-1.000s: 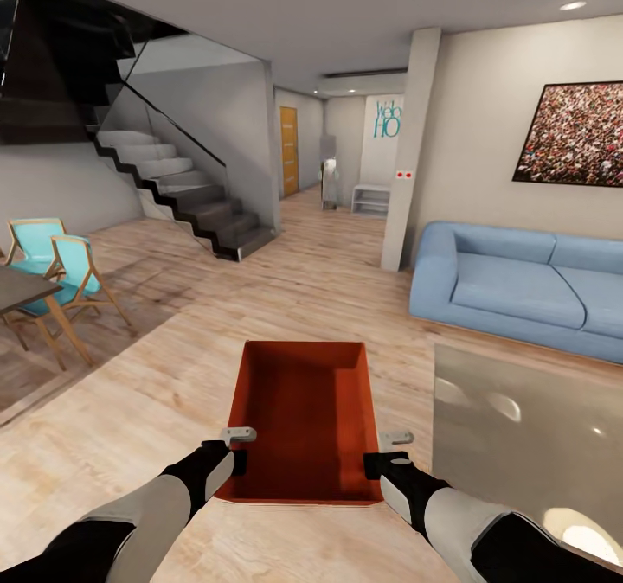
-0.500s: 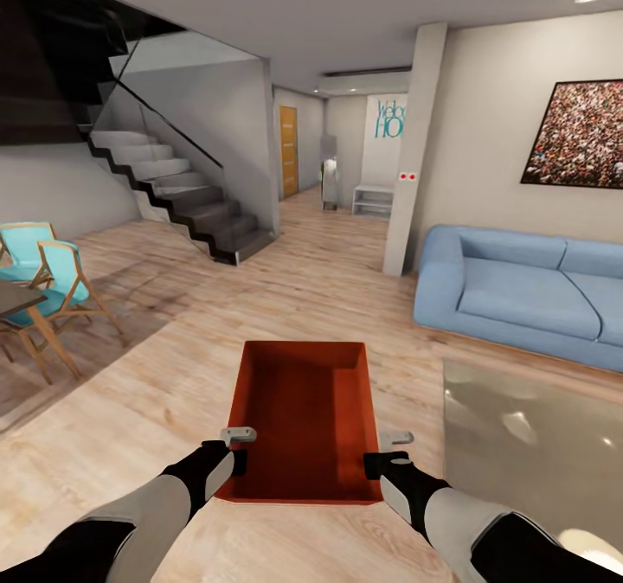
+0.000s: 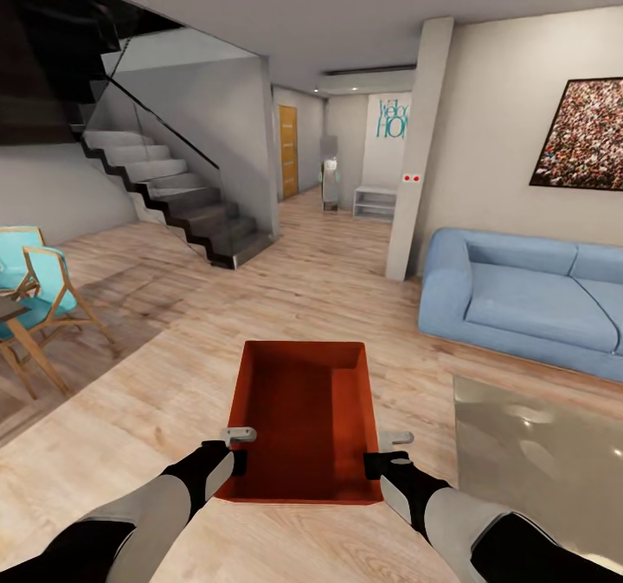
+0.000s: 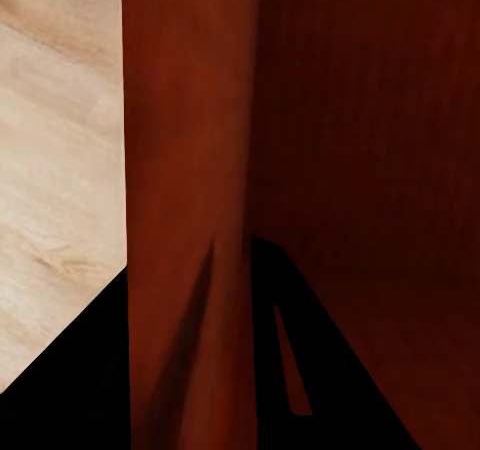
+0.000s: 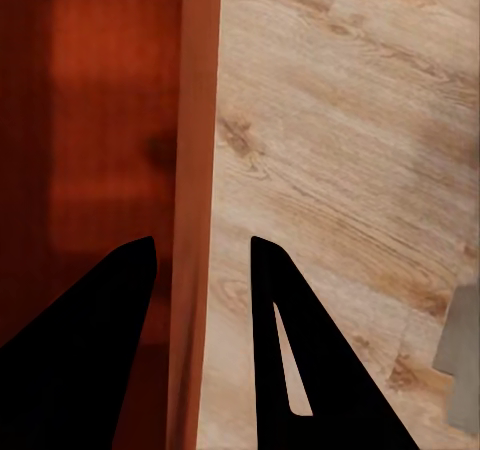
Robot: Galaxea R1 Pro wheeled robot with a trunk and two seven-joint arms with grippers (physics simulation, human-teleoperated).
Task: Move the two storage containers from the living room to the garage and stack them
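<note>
In the head view, one red-orange storage container (image 3: 303, 423) is carried in front of the robot, held off the light wood-plank floor (image 3: 329, 280) of the living room, open top facing up and empty inside. The left end effector (image 3: 232, 446) grips the container's left side wall near the close corner, and the right end effector (image 3: 388, 449) grips the right side wall opposite it. In the left wrist view, the dark fingers (image 4: 330, 370) straddle the container wall (image 4: 190, 170), one inside and one outside; in the right wrist view the fingers (image 5: 90, 350) likewise sit either side of the wall (image 5: 195, 170), so both are clamped on the rim. To the right stands a light blue sofa (image 3: 528, 297) against the wall, below a dark-framed picture (image 3: 584, 133), with a pale glossy rug (image 3: 536, 458) in front of it. A white pillar (image 3: 420, 146) stands just left of the sofa. To the left rises a dark staircase (image 3: 173, 189), and turquoise chairs (image 3: 35, 280) with wooden frames sit at the far left. A wood door (image 3: 288, 150) shows down the hallway ahead.
</note>
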